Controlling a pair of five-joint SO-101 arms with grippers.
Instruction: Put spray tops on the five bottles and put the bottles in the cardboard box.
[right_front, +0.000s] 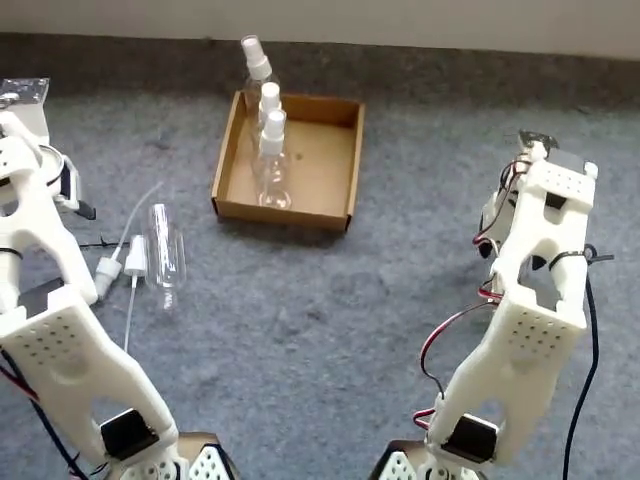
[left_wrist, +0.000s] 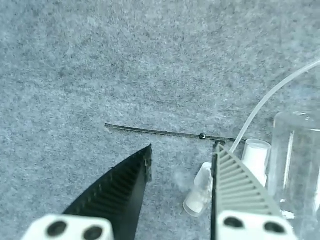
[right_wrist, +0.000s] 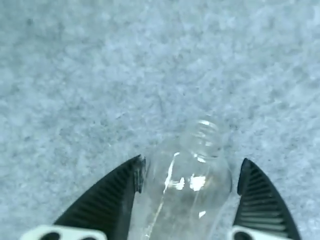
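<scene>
Three capped bottles (right_front: 272, 150) stand in the left part of the cardboard box (right_front: 335, 205). A clear, topless bottle (right_front: 165, 255) (left_wrist: 297, 165) lies on the carpet left of the box, with two white spray tops (right_front: 120, 267) beside it. My left gripper (left_wrist: 183, 146) hangs open over the carpet; one spray top (left_wrist: 199, 192) lies just inside its right-hand finger (left_wrist: 235, 185), and the other spray top (left_wrist: 256, 156) lies just beyond it. My right gripper (right_wrist: 193, 160) is open around another topless bottle (right_wrist: 190, 185), whose neck points away past the fingertips.
A thin black cable tie (left_wrist: 165, 132) lies on the grey carpet ahead of the left gripper. The spray tops' thin tubes (right_front: 140, 205) trail across the carpet. The right half of the box floor (right_front: 320, 160) is bare. Open carpet lies between the two arms.
</scene>
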